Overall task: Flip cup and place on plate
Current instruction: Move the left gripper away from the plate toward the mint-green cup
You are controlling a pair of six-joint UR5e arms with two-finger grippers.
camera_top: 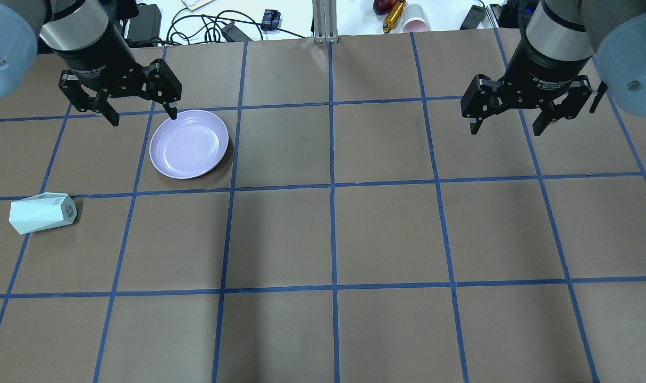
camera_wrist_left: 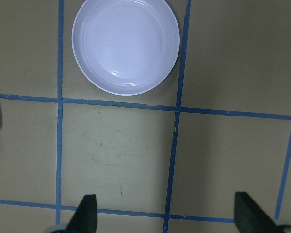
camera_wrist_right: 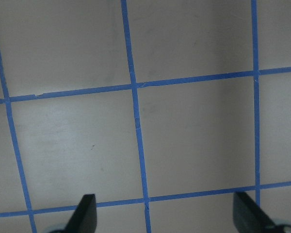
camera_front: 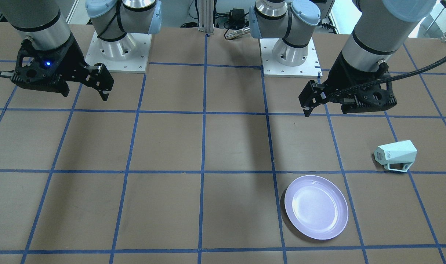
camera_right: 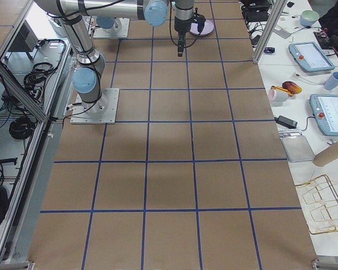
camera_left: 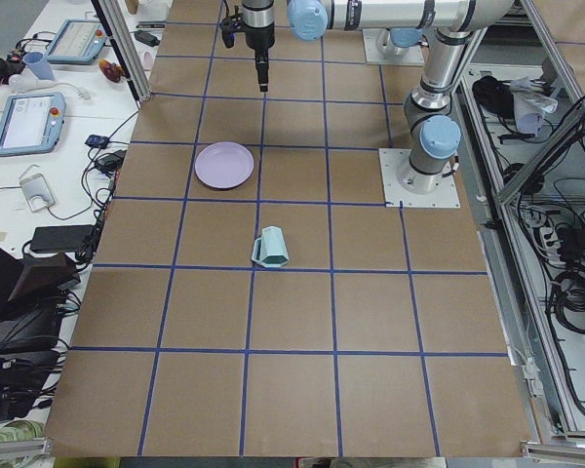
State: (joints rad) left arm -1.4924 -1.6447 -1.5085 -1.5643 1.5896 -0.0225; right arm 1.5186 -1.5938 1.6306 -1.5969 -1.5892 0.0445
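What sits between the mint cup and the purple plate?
Nothing: only bare brown table crossed by blue tape lines separates the cup from the plate, as the overhead view shows.

silver arms [camera_top: 81, 21], pale blue caps [camera_top: 3, 50], black left hand [camera_top: 143, 118] and right hand [camera_top: 506, 131].

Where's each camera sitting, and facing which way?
Overhead: behind robot, looking down; left claw, right claw, cup, plate.
Front: across table, facing robot; arms, bases.
Exterior left: left table end, along it; arms.
Exterior right: right table end, along it; arms.
Left wrist: down at plate; fingertips.
Right wrist: down at grid; fingertips.
Overhead and front share cup, plate.
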